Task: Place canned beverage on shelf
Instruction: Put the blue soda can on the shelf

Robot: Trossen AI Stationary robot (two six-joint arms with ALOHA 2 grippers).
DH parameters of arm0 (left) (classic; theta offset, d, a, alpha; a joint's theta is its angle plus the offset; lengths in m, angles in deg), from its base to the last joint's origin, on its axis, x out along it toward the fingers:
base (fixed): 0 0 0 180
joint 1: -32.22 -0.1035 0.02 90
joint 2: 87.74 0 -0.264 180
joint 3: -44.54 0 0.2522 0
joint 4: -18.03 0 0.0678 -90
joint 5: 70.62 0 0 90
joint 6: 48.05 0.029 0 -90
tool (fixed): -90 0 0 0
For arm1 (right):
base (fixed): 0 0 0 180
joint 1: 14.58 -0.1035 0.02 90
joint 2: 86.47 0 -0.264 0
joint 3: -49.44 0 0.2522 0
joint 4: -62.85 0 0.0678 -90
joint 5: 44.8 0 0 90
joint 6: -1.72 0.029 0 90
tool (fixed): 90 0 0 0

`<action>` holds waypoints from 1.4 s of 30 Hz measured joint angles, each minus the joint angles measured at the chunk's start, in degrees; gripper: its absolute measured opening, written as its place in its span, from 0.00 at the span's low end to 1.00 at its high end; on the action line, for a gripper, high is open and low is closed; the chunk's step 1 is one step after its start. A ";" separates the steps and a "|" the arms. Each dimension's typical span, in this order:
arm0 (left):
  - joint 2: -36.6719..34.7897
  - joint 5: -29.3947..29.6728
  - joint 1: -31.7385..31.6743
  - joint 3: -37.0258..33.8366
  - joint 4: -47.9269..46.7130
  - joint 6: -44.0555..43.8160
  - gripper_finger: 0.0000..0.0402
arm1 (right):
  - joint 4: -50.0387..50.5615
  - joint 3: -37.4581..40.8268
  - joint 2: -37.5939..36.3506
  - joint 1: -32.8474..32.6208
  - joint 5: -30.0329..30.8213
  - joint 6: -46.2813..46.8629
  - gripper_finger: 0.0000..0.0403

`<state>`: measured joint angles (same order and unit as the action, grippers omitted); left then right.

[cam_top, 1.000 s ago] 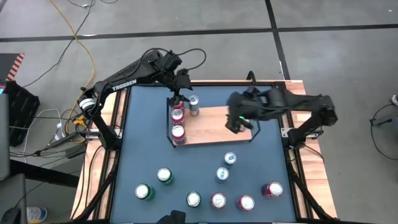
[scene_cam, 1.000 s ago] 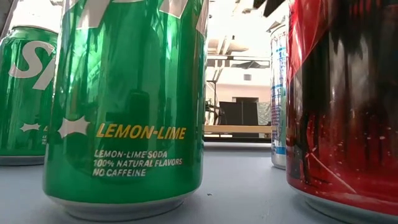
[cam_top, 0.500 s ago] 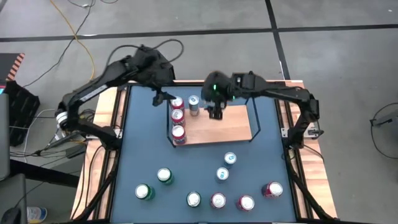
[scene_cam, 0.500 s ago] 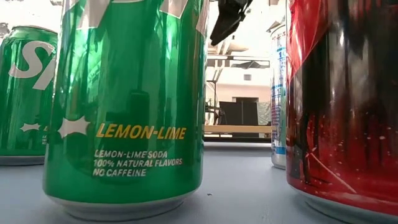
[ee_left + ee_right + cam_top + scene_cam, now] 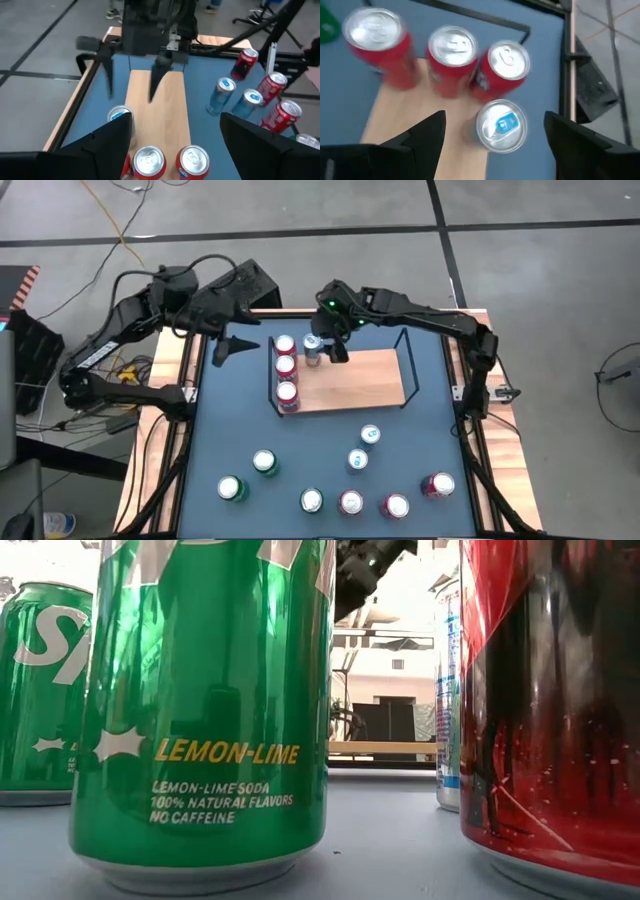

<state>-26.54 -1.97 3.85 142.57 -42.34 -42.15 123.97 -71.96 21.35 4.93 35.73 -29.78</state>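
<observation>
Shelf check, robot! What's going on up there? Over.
Right pincer open over blue can on shelf. Left pincer open, off to the side. Three red cans alongside.

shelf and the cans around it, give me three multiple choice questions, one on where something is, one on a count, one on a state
1. Where does the silver-and-blue can stand on the shelf?
A. Right beside the row of red cans
B. Alone at the shelf's other end
C. Off the shelf, on the blue table

2. How many red cans stand on the shelf?
A. one
B. three
C. five

3. How is the right gripper?
A. Shut on a green can
B. Open, above the shelf close to the silver-and-blue can
C. Resting on the floor

Answers:
1 A, the right wrist view shows the silver-and-blue can next to the red ones.
2 B, the high view shows three red cans in a row at one end of the shelf.
3 B, the right wrist view shows the fingers spread wide on either side of the can, holding nothing.
</observation>
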 joint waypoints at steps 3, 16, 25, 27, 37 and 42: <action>-1.11 3.09 1.91 0.00 -0.05 -2.09 0.71 | 0.38 0.34 1.14 0.90 0.11 -0.14 0.81; -1.07 6.89 6.29 -0.04 -0.88 -6.56 0.71 | -4.63 0.04 4.95 1.69 -1.41 -1.67 0.81; -1.08 8.33 8.60 -0.04 -0.82 -7.06 0.71 | -4.40 0.15 5.08 2.08 -1.36 -0.67 0.81; -1.08 8.90 8.96 -0.04 -0.87 -7.24 0.71 | -4.39 0.15 5.08 2.35 -1.45 0.29 0.81; -1.08 10.27 10.43 -0.04 -1.57 -7.72 0.71 | -5.10 -0.01 7.39 2.21 -2.48 4.13 0.81; -1.08 10.25 10.48 -0.04 -1.71 -8.62 0.71 | -4.62 0.19 7.92 1.98 -2.43 6.06 0.81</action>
<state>-27.62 8.28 14.33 142.53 -44.05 -50.77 119.35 -71.77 29.28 6.91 33.30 -23.72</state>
